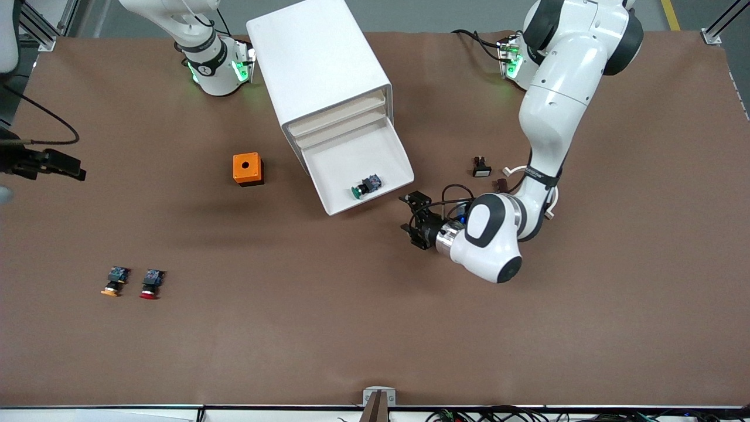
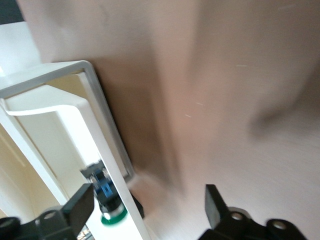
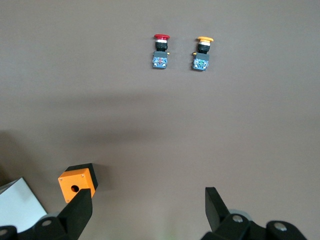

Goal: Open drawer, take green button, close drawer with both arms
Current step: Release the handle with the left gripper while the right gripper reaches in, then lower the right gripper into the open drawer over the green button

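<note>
The white cabinet (image 1: 316, 58) lies near the arms' bases, with one drawer (image 1: 404, 158) pulled out toward the front camera. The green-capped button (image 1: 366, 186) lies in it near its front wall. My left gripper (image 1: 411, 218) stands open and empty just outside the drawer's front corner, toward the left arm's end of the table. In the left wrist view the drawer rim (image 2: 107, 130) and button (image 2: 105, 197) sit by one fingertip (image 2: 80, 205) of the left gripper (image 2: 150, 207). My right gripper (image 3: 148, 207) hangs open, high over the table, at the left edge of the front view.
An orange box (image 1: 247, 169) (image 3: 77, 182) stands beside the cabinet toward the right arm's end. A red-capped button (image 1: 151, 284) (image 3: 160, 50) and an orange-capped one (image 1: 114, 281) (image 3: 202, 52) lie nearer the front camera. A small black-and-white part (image 1: 481, 168) lies by the left arm.
</note>
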`<state>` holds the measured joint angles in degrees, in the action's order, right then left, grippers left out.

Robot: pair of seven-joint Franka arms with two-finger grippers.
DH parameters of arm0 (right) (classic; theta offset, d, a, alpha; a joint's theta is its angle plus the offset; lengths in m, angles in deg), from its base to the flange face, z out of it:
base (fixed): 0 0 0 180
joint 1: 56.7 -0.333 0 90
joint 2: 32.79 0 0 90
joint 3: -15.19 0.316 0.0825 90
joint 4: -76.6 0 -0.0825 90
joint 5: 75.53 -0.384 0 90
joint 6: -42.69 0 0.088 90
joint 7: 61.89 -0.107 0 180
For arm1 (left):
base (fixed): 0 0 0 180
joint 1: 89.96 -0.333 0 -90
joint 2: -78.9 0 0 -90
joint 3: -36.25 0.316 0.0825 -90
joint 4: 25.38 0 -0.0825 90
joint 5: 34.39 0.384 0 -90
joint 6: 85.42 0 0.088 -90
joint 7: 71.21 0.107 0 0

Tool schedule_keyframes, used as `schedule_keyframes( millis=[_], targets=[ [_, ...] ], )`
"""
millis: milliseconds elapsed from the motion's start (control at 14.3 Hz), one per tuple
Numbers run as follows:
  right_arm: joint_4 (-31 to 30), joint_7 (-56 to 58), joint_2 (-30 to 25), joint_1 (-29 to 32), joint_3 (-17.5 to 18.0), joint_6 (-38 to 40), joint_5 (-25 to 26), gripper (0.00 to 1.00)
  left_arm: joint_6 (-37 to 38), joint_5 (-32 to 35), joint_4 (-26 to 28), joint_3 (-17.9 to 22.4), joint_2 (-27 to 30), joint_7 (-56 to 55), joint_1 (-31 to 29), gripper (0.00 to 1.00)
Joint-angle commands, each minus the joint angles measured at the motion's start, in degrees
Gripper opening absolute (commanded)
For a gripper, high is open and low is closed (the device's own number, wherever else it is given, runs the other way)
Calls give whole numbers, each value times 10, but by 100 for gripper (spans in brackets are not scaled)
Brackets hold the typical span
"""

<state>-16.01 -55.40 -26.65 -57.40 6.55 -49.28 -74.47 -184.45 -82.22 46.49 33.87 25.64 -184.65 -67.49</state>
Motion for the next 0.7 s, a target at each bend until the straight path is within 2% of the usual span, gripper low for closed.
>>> schedule_keyframes(
  millis=[0, 140, 280, 421, 631],
  targets=[
    [30, 16, 42, 3, 3, -12, 8, 100, 0, 10, -5, 42, 17, 64, 2, 99],
    [30, -15, 41, -3, 5, -14, 6, 100, 2, 18, -5, 73, 36, 122, 2, 99],
    [24, -82, 41, -28, 6, -9, 0, 100, 2, 70, -5, 88, 46, 173, 0, 99],
    [20, -170, 39, -78, 6, -7, -1, 100, 2, 128, -5, 97, 55, 212, -1, 99],
    [5, -362, 40, -175, 6, -19, -4, 100, 2, 214, -5, 109, 77, 291, 0, 99]
  ],
)
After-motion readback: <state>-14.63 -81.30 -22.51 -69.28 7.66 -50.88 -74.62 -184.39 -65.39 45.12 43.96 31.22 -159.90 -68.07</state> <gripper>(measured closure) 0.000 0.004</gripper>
